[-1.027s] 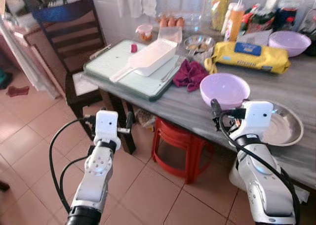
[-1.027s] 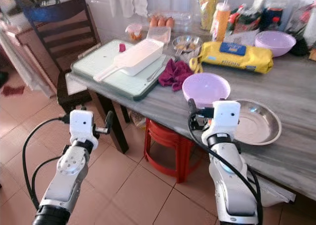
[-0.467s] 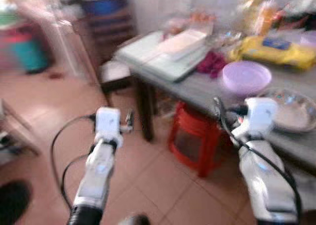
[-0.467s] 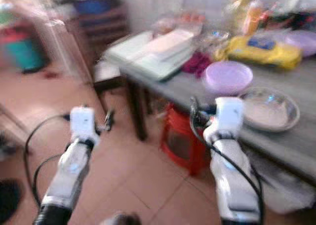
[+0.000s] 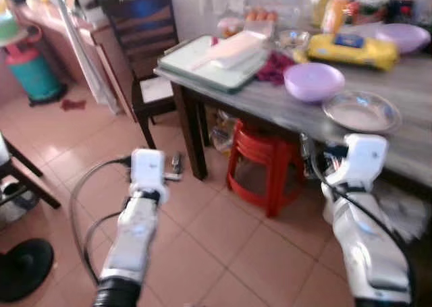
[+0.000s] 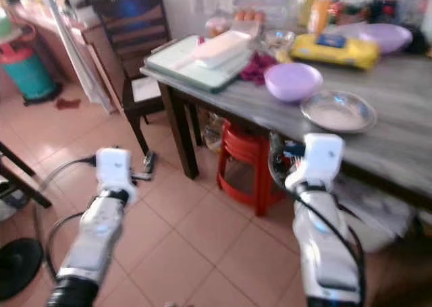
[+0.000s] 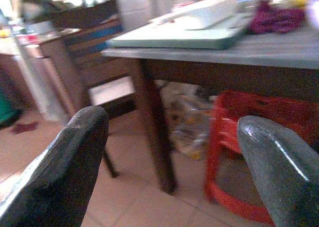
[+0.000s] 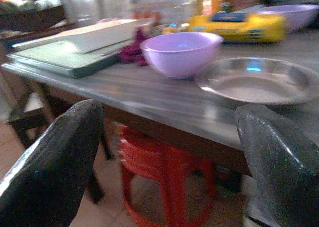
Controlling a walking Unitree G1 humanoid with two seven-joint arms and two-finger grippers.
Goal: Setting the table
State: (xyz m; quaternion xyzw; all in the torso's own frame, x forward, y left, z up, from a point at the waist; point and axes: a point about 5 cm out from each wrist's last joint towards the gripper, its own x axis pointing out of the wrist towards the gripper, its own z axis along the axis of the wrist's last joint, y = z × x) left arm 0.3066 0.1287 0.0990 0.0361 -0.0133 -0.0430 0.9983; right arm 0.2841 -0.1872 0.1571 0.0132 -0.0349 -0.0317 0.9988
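The camera is sitting farther back from the table (image 5: 378, 94) than a second ago, taking in more floor; the things on it are lying as before. The lilac bowl (image 5: 314, 81) is resting near the front edge, the steel pan (image 5: 361, 111) just beside it, the yellow pack (image 5: 351, 49) behind, the green tray (image 5: 212, 61) at the corner by the chair (image 5: 145, 44). The left gripper (image 7: 169, 162) is hanging open over the tiles; the right gripper (image 8: 164, 152) is gaping empty just in front of the table edge, by the steel pan.
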